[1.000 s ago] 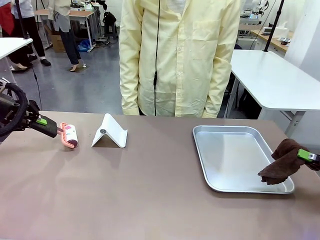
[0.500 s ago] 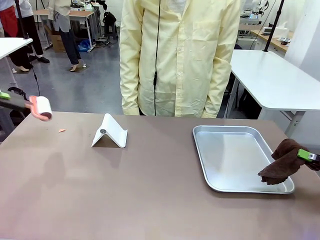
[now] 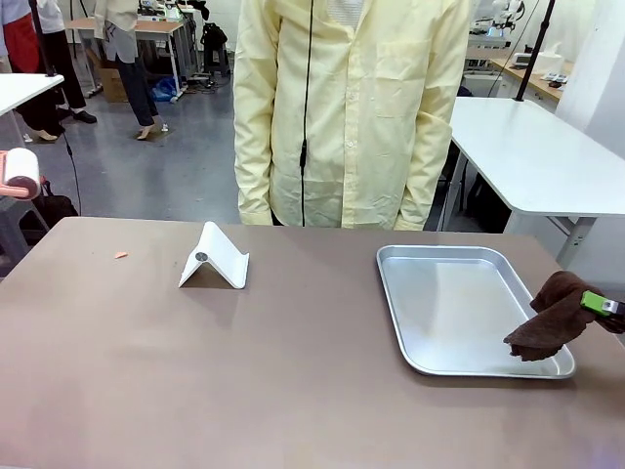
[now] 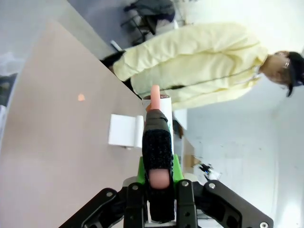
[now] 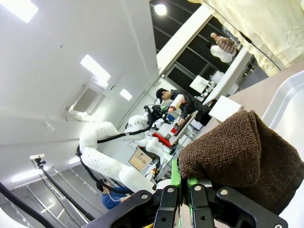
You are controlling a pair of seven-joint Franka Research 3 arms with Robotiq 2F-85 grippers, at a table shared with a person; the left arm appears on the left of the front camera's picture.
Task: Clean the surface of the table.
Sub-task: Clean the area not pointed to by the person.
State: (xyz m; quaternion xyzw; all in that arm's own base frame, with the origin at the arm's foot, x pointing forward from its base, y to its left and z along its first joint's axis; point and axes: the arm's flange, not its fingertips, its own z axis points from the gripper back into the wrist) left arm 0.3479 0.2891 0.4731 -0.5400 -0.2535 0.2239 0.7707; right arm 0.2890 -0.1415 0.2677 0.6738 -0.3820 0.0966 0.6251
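The table (image 3: 244, 371) has a matte grey-brown top. My left gripper (image 4: 159, 175) is shut on the black and pink handle of a lint roller (image 4: 158, 102). The roller's white head (image 3: 20, 173) hangs above and beyond the table's far left corner. A small pink scrap (image 3: 120, 255) lies on the top near that corner, and it shows again as the pink scrap (image 4: 81, 97) in the left wrist view. At the right edge my right gripper (image 3: 604, 306) is shut on a brown cloth (image 3: 549, 319), which droops over the tray's near right corner. The cloth (image 5: 237, 156) bulges above my right gripper (image 5: 180, 186).
A white folded stand (image 3: 215, 257) sits at the back left of the middle. A silver metal tray (image 3: 395, 293) lies on the right. A person in a pale yellow coat (image 3: 352, 107) stands at the far edge. A white-topped table (image 3: 537, 156) stands behind on the right.
My left gripper has lifted the lint roller off the table, up and to the left, leaving a pink scrap on the top. The right gripper and cloth have not moved.
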